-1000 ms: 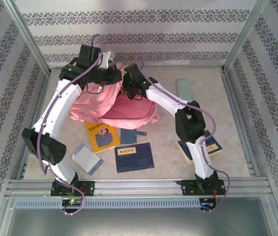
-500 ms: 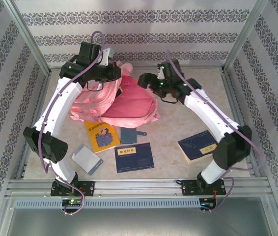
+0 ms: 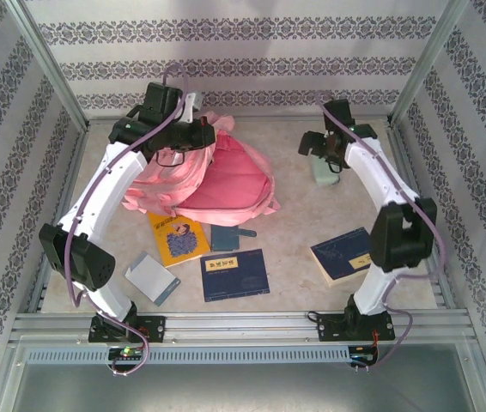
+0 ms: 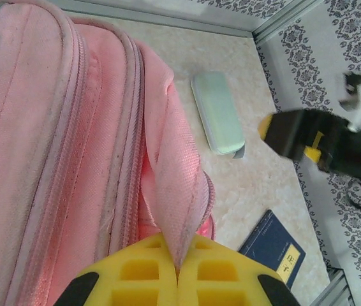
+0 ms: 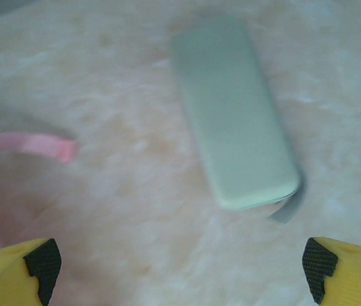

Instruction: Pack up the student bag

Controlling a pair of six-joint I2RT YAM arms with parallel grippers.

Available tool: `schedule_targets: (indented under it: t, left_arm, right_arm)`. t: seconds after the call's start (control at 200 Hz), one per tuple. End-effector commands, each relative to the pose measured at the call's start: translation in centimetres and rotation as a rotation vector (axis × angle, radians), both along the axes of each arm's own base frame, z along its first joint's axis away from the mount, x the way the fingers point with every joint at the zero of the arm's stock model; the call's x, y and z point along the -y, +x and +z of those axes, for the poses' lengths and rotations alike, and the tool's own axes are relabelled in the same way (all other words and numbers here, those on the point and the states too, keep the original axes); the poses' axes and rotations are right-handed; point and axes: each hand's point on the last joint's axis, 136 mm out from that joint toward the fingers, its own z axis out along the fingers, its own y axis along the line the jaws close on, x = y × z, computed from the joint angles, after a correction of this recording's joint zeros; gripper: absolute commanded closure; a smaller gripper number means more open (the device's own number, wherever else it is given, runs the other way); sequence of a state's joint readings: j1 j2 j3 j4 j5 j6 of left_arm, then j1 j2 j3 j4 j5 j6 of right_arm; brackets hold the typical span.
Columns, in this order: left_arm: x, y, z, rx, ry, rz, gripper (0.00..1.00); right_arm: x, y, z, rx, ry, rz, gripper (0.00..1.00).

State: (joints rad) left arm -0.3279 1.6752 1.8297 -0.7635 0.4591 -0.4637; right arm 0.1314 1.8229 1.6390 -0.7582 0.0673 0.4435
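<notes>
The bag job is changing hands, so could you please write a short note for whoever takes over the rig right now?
Left pincer: shut on a fabric edge of the bag, far side of the table.
Right pincer: open, near the green case, right of the bag.
Done: bag gripped; nothing visibly packed.
Left: case, yellow book, blue book, second blue book, grey notebook and small teal item lie on the table outside the bag.

Wore white shells point(image 3: 106, 182) over black joints point(image 3: 402, 236). Carried loose purple cables point(image 3: 69, 257) along the whole length. Ended in yellow fingers point(image 5: 2, 271) tipped with small black pads point(image 5: 319, 260).
</notes>
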Motion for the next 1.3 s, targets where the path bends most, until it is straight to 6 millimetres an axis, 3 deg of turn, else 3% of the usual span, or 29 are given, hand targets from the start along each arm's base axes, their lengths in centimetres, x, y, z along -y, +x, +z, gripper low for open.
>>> schedule_targets:
  t: [0.0,0.135,0.26,0.41,0.535,0.964,1.294]
  left_arm:
    - [0.3,0.0,4.2,0.135,-0.07,0.011,1.0]
    - [0.6,-0.3,4.0,0.132,-0.063,-0.003,1.0]
    - [0.8,-0.5,3.6,0.128,-0.06,-0.021,1.0]
    - [1.0,-0.4,3.1,0.122,-0.055,-0.036,1.0]
    - [1.2,-0.1,2.8,0.116,-0.056,-0.042,1.0]
    - [1.8,0.3,3.0,0.117,-0.081,-0.059,1.0]
    - [2.1,0.4,3.0,0.113,-0.098,-0.066,1.0]
  right_arm:
    - [2.7,0.3,-2.8,-0.151,-0.067,-0.009,0.02]
    - [4.5,1.9,-5.4,-0.25,-0.079,-0.016,0.02]
    - [5.0,3.2,-7.4,-0.288,0.014,-0.016,0.02]
    - [3.4,4.9,-8.9,-0.261,0.202,0.025,0.02]
    - [3.2,5.5,-9.6,-0.267,0.225,0.029,0.02]
    - [2.6,2.9,-12.2,-0.377,0.171,0.047,0.02]
    - [3.6,1.8,-12.7,-0.458,-0.047,0.011,0.02]
